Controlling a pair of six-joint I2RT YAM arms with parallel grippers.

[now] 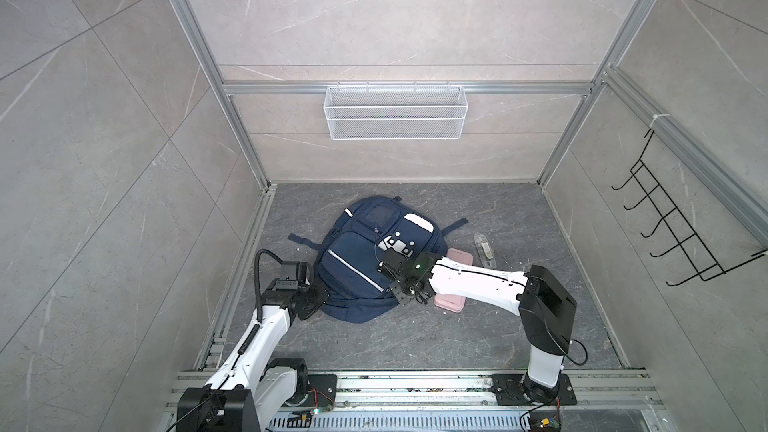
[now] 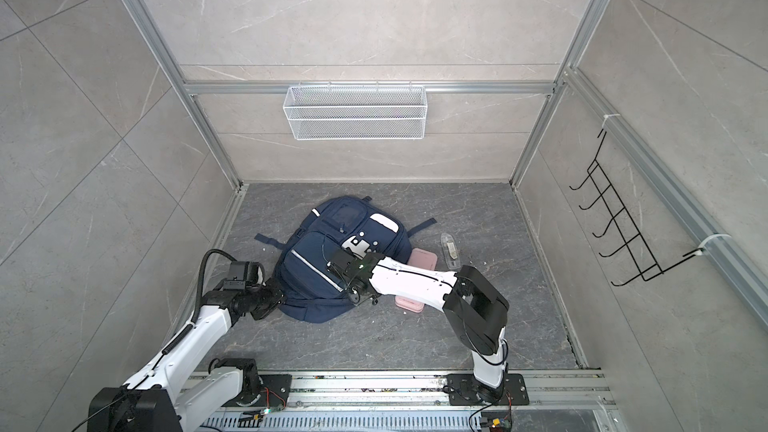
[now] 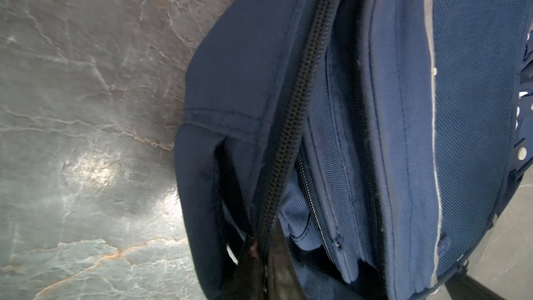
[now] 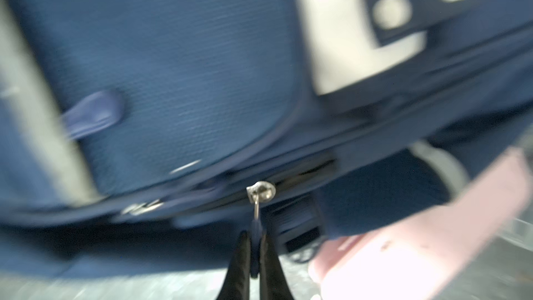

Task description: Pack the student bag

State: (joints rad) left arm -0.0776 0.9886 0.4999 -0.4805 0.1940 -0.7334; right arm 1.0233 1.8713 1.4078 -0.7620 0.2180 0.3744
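The student bag [image 1: 353, 255] [image 2: 307, 268], a navy-blue backpack with white patches and a silver stripe, lies flat on the dark marble floor. My left gripper [image 1: 321, 300] [image 2: 276, 297] sits at its near left edge. In the left wrist view this gripper [image 3: 264, 255] is shut on the zip-lined edge of the bag's [image 3: 476, 111] open compartment. My right gripper [image 1: 417, 295] [image 2: 366, 297] is at the bag's near right edge. In the right wrist view it [image 4: 255, 243] is shut on the blue pull tab hanging from the silver zip slider [image 4: 261, 190]. That view is blurred.
A pink box [image 1: 451, 303] [image 2: 409, 305] lies beside the bag's right side, partly under my right arm. A clear case [image 1: 484, 249] lies further right. A white wire basket [image 1: 395, 112] hangs on the back wall and a black hook rack [image 1: 681, 234] on the right wall.
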